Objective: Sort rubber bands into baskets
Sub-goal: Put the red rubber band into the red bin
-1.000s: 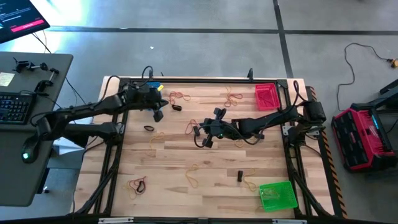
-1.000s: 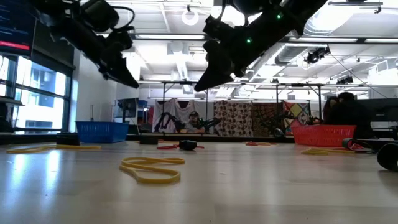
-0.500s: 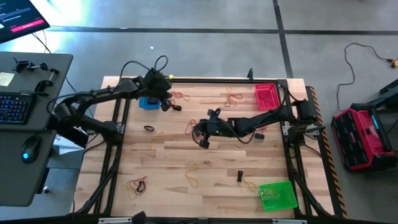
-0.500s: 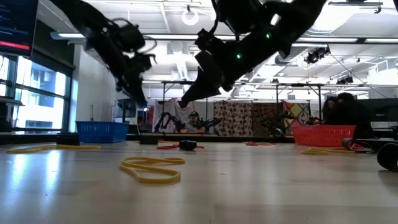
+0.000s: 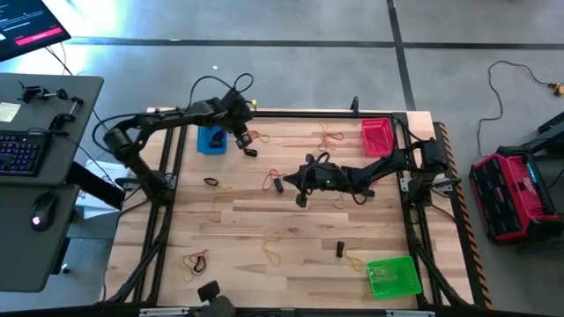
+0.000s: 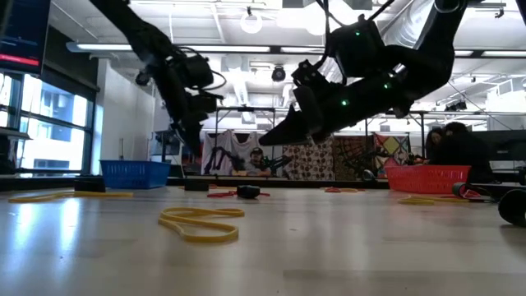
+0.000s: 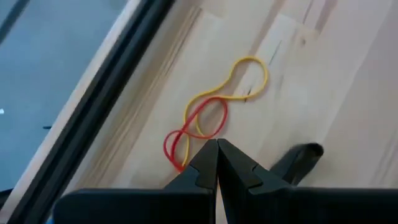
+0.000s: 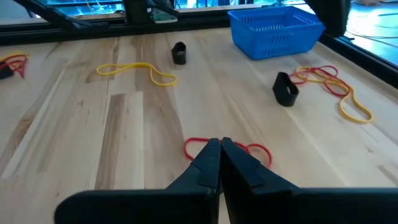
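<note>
The left tool (image 7: 217, 147), fingers pressed together and empty, hangs over tangled red and yellow rubber loops (image 7: 208, 115) on the pale plank table (image 5: 291, 238) near the blue mesh basket (image 5: 210, 140). The right tool (image 8: 218, 147), likewise closed and empty, hovers mid-table above a thin red band (image 8: 256, 150).

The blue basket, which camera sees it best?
The right wrist view shows the blue basket best: close up, with its mesh sides and rim plain. The high view shows it small, beside the left gripper. The low view shows only one side, far off. The left wrist view misses it.
</note>
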`<state>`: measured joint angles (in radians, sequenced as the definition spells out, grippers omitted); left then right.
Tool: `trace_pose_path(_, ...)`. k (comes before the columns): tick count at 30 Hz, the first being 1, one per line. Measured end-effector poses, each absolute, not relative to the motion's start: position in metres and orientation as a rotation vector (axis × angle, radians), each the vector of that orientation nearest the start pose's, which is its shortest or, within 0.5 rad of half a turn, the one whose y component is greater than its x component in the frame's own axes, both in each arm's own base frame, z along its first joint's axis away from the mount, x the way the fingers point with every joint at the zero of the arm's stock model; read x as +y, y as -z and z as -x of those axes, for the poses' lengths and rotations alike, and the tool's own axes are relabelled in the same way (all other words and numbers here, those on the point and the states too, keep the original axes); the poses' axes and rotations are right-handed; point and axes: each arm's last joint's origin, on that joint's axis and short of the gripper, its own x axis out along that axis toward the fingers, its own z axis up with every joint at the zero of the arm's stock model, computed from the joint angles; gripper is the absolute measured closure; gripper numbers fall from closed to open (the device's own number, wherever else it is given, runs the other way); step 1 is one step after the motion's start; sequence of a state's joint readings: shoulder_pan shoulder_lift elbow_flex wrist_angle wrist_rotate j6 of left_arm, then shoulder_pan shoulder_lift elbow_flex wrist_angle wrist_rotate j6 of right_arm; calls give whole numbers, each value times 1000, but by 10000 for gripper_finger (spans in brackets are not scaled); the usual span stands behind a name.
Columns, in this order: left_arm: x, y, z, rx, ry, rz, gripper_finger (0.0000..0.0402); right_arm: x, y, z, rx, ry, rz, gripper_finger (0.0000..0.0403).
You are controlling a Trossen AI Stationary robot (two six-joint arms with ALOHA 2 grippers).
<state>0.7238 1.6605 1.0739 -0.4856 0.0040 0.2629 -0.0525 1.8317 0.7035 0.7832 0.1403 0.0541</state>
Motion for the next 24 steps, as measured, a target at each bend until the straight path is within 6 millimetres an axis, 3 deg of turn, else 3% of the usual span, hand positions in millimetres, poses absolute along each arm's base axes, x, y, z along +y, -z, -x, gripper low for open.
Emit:
trace_pose_path(8, 233, -195, -263, 1257, -407, 115, 368, -21, -130, -337, 349, 180, -33, 403)
trace_pose_path(16, 235, -194, -265, 1265, -399, 109, 312, -21, -130, -337, 346, 193, -61, 403)
trace_pose_path(24, 235, -194, -265, 1273, -367, 67, 322, -21, -128, -337, 354, 213, -160, 403)
